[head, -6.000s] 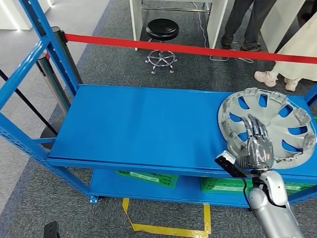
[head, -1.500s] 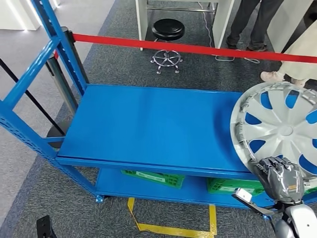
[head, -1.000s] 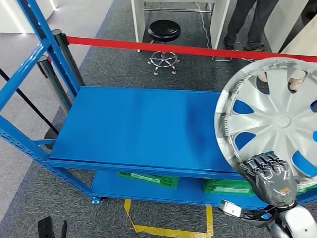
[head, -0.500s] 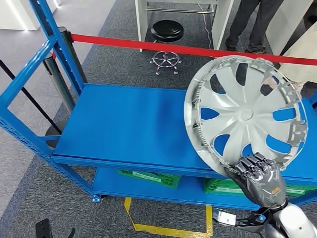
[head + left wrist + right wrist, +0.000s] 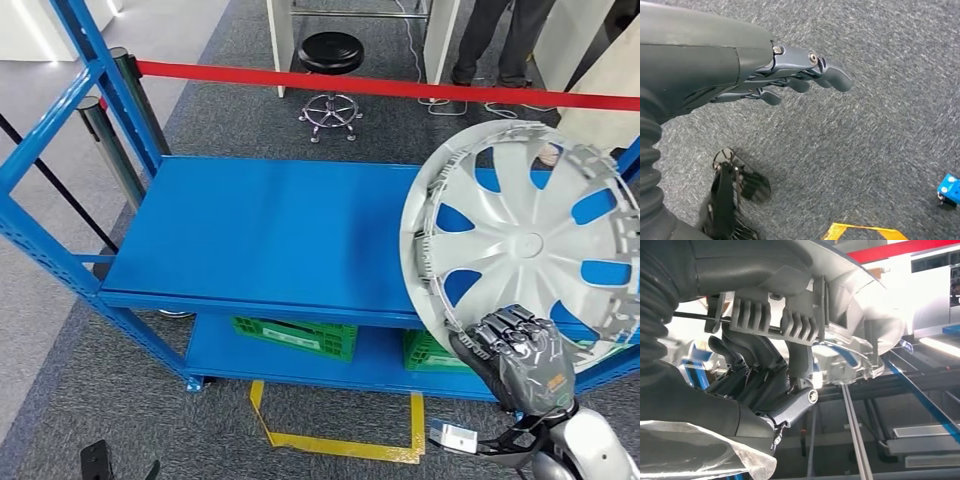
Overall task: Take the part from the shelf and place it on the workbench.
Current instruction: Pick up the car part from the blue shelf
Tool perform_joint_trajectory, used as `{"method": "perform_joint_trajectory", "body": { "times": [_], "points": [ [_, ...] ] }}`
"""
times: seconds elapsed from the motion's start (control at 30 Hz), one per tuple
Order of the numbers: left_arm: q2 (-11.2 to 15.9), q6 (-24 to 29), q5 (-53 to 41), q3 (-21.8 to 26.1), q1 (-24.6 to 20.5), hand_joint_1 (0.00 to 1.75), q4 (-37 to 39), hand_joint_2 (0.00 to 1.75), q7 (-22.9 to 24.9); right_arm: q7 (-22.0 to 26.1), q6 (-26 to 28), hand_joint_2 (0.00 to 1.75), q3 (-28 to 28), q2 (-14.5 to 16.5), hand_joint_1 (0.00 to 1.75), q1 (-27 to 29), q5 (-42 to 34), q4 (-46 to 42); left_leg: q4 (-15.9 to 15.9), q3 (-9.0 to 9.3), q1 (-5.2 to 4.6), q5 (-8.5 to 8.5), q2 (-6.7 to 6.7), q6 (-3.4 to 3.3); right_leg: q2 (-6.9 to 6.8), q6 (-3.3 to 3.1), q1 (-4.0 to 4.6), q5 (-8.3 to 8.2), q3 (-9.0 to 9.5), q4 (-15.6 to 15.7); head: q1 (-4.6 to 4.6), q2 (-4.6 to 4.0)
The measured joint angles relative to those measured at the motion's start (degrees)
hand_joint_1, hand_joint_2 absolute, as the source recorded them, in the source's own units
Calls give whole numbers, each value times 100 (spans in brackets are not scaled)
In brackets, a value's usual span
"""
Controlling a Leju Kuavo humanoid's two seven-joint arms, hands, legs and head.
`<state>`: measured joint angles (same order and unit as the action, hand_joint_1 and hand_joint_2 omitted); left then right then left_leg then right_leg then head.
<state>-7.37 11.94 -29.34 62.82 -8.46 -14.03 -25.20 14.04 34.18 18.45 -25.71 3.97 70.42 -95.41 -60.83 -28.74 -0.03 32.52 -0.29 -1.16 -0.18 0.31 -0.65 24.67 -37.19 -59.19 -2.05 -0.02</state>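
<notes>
The part is a silver wheel cover (image 5: 521, 240) with spoke cut-outs, held up on edge above the right end of the blue shelf (image 5: 256, 240). My right hand (image 5: 521, 360) grips its lower rim, fingers curled over the edge. In the right wrist view the fingers (image 5: 753, 370) wrap the ribbed rim of the wheel cover (image 5: 851, 325). My left hand (image 5: 791, 75) hangs above grey carpet with its fingers close together and slightly curled, holding nothing.
The shelf's blue posts (image 5: 68, 120) rise at the left. Green crates (image 5: 294, 338) sit on the lower shelf. A red barrier tape (image 5: 362, 85) crosses behind, with a black stool (image 5: 330, 55) and people's legs (image 5: 490, 40) beyond. Yellow floor tape (image 5: 340, 445) lies below.
The wheel cover has gone from lying flat on the shelf to being held up on edge in my right hand. The view has shifted slightly between frames.
</notes>
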Motion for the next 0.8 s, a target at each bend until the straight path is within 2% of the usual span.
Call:
{"method": "perform_joint_trajectory", "body": {
  "times": [0.07, 0.13, 0.17, 0.2, 0.23, 0.3, 0.33, 0.37, 0.4, 0.43, 0.47, 0.5, 0.53, 0.57, 0.6, 0.63, 0.67, 0.7, 0.73, 0.8],
  "points": [
    [4, 1, -1, -4, -27, 0, 0, 175, 0, 1, 0, 175, 5, -10, 175, 6, -2, -8, 313, 164, -41, -31, 1, -36, -11, 61, -9, -73, -16, 11, 2, 0],
    [2, 2, -4, -7, -23, 0, 0, 175, 0, 4, 2, 175, 16, -23, 175, 14, -1, -11, 361, 126, -63, -129, 4, -63, -15, 141, -36, -165, -27, 52, 1, -1],
    [-4, 2, -8, -10, -20, 0, 0, 175, 2, 4, 3, 175, 20, -35, 175, 36, -5, -16, 393, 90, -58, -208, 14, -92, -10, 175, -49, -135, -53, 49, 2, -1],
    [-11, 3, -16, -16, -22, 0, 0, 175, 5, 1, 7, 175, 13, -57, 175, 70, -10, -26, 428, 39, -46, -289, 24, -128, -2, 201, -53, -9, -101, -13, 9, -1],
    [-20, 5, -27, -27, -32, 0, 0, 175, 13, -3, 12, 175, -2, -88, 175, 125, -16, -46, 459, -31, -30, -374, 33, -158, 4, 222, -55, 233, -171, -191, 21, -1],
    [-32, 16, -59, -59, -54, 0, 0, 175, 27, -24, 37, 175, -48, -148, 175, 288, -34, -113, 458, -196, -31, -504, 37, -198, 10, 262, -57, 826, -322, -843, 39, -1],
    [-38, 28, -80, -79, -63, 0, 0, 175, 33, -41, 60, 175, -78, -174, 175, 394, -46, -157, 450, -288, -32, -567, 37, -198, 10, 282, -58, 1000, -360, -1196, 41, -1],
    [-43, 47, -99, -102, -71, 0, 0, 175, 34, -65, 96, 175, -110, -196, 175, 512, -56, -209, 439, -377, -31, -625, 38, -193, 10, 301, -59, 1022, -342, -1428, 41, -1],
    [-47, 71, -114, -125, -81, 0, 0, 175, 37, -92, 142, 175, -146, -219, 175, 637, -60, -268, 423, -465, -28, -678, 39, -181, 9, 317, -62, 922, -248, -1490, 43, -1],
    [-50, 98, -120, -145, -92, 0, 0, 175, 40, -122, 196, 175, -181, -241, 175, 763, -56, -335, 400, -547, -21, -724, 39, -163, 7, 328, -66, 756, -59, -1359, 43, -1],
    [-50, 126, -122, -164, -104, 0, -1, 175, 43, -155, 254, 175, -216, -264, 175, 878, -48, -408, 366, -618, -16, -764, 39, -138, 4, 338, -75, 624, 226, -1043, 44, 0],
    [-49, 152, -122, -179, -113, 0, -1, 175, 42, -186, 302, 175, -248, -285, 175, 967, -40, -477, 323, -683, -21, -794, 39, -111, 1, 342, -76, 587, 560, -631, 48, 0],
    [-46, 176, -121, -194, -124, 0, -2, 175, 39, -214, 344, 175, -281, -305, 175, 1041, -36, -547, 282, -733, -29, -825, 41, -80, 4, 325, -76, 631, 853, -231, 49, 0],
    [-44, 196, -121, -207, -136, 0, -2, 175, 34, -238, 378, 175, -309, -324, 175, 1106, -37, -606, 246, -774, -39, -864, 44, -51, 7, 305, -71, 713, 1049, 64, 51, 0],
    [-44, 212, -120, -218, -147, 0, -2, 175, 29, -256, 405, 175, -333, -341, 175, 1160, -48, -651, 227, -812, -47, -909, 47, -24, 14, 280, -59, 783, 1131, 216, 53, -1],
    [-40, 222, -118, -227, -151, 0, -2, 175, 27, -269, 426, 175, -350, -356, 175, 1214, -62, -682, 221, -842, -50, -963, 47, 8, 19, 236, -57, 796, 1090, 260, 50, -1],
    [-34, 232, -116, -232, -149, 0, -2, 175, 26, -277, 438, 175, -357, -368, 175, 1252, -78, -696, 203, -877, -43, -964, 43, 38, 10, 196, -63, 768, 1035, 259, 51, -1],
    [-30, 240, -114, -236, -138, 0, -2, 175, 26, -281, 442, 175, -361, -377, 175, 1279, -91, -703, 140, -919, -37, -866, 39, 70, 4, 144, -71, 726, 980, 257, 47, -1],
    [-27, 248, -111, -237, -121, 0, -2, 175, 30, -284, 440, 175, -358, -383, 175, 1297, -99, -705, -19, -969, -28, -657, 35, 103, -5, 83, -80, 669, 915, 259, 32, -1],
    [-32, 257, -109, -241, -92, 0, -1, 175, 37, -300, 434, 175, -358, -393, 175, 1317, -110, -706, -650, -1089, -4, -46, 34, 150, -10, 14, -75, 545, 795, 251, 4, -1]
  ]
}}
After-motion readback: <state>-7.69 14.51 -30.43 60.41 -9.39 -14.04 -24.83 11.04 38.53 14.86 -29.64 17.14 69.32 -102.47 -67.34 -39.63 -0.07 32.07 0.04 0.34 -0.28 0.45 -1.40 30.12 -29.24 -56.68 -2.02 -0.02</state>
